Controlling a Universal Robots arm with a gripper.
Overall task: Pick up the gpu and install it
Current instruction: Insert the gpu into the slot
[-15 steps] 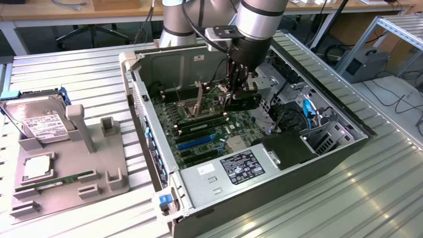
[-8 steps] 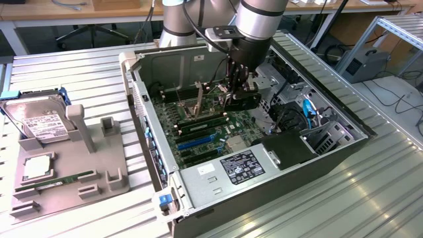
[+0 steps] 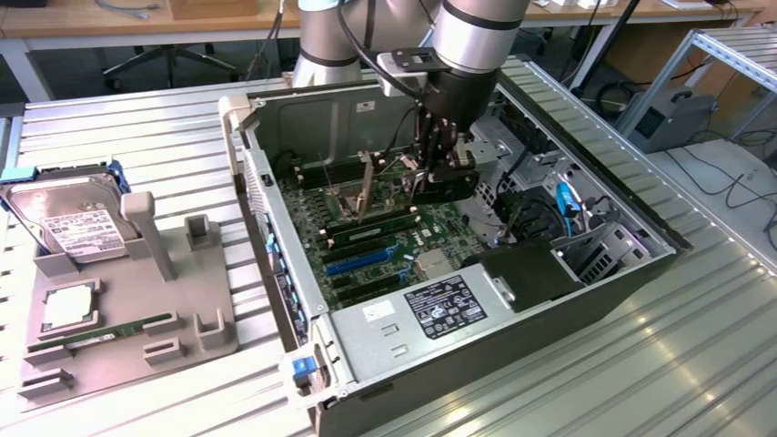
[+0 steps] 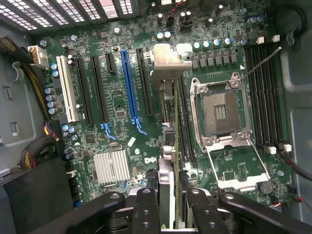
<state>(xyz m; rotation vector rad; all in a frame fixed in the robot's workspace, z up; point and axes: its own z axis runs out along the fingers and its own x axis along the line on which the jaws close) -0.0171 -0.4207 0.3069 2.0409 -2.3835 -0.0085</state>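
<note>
Gripper point(image 3: 435, 173) at frame centre clamping gpu point(image 4: 168, 146) edge-on, hovering above motherboard point(image 4: 117, 97); picking done, seating still pending.

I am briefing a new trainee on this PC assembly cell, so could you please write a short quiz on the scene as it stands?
1. True or false: the gripper holds the gpu edge-on above the motherboard.
2. What lies on the grey fixture at the exterior view's left? A) hard drive B) fan C) keyboard
3. What colour is the long expansion slot beside the card?

Key: 1 true; 2 A; 3 blue.
</note>
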